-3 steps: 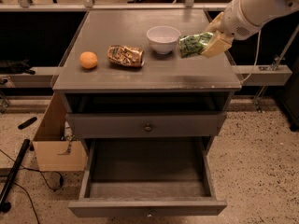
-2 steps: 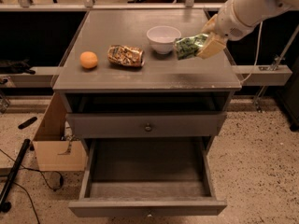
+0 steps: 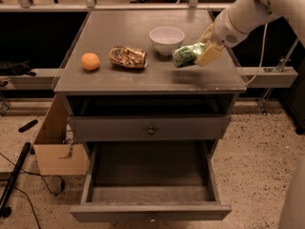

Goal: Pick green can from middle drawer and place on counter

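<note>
The green can point(image 3: 187, 54) lies on its side in my gripper point(image 3: 200, 54), held just above the right part of the counter point(image 3: 143, 80), in front of the white bowl. The gripper's pale fingers point(image 3: 208, 55) are shut on the can. My white arm reaches in from the upper right. The middle drawer point(image 3: 150, 175) is pulled fully out below, and its grey floor is bare.
A white bowl point(image 3: 167, 38), a crushed gold-brown can point(image 3: 127, 57) and an orange point(image 3: 90, 61) sit on the counter. A closed drawer front with a dark knob point(image 3: 151, 130) is above the open drawer. A cardboard box point(image 3: 55, 147) stands at the left.
My gripper has moved the green can slightly left and nearer the bowl, staying over the counter. Nothing else has moved.
</note>
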`<state>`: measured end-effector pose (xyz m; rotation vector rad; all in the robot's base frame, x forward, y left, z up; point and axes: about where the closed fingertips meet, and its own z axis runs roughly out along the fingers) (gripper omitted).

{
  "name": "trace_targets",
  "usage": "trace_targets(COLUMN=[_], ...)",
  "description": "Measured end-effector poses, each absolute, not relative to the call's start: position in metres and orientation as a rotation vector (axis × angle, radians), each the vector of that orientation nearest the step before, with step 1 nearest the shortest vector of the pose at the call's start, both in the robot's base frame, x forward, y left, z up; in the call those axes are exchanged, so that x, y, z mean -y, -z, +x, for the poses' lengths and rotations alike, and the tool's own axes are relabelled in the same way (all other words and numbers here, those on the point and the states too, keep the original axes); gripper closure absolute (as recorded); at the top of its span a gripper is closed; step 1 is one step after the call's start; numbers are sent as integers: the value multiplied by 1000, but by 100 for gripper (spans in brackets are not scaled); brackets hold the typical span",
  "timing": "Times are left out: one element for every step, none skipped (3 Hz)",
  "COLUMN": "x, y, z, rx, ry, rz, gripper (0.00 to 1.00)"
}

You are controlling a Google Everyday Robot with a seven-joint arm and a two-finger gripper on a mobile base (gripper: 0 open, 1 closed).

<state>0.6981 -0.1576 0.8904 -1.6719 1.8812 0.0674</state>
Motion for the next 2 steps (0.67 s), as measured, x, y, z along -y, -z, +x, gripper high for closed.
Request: trace_targets(x=[156,156], y=[-872,-869], z=[704,705], rx=[-1910,-1914], ry=[-114,-122], rz=[-1686,-1688], gripper=[100,86])
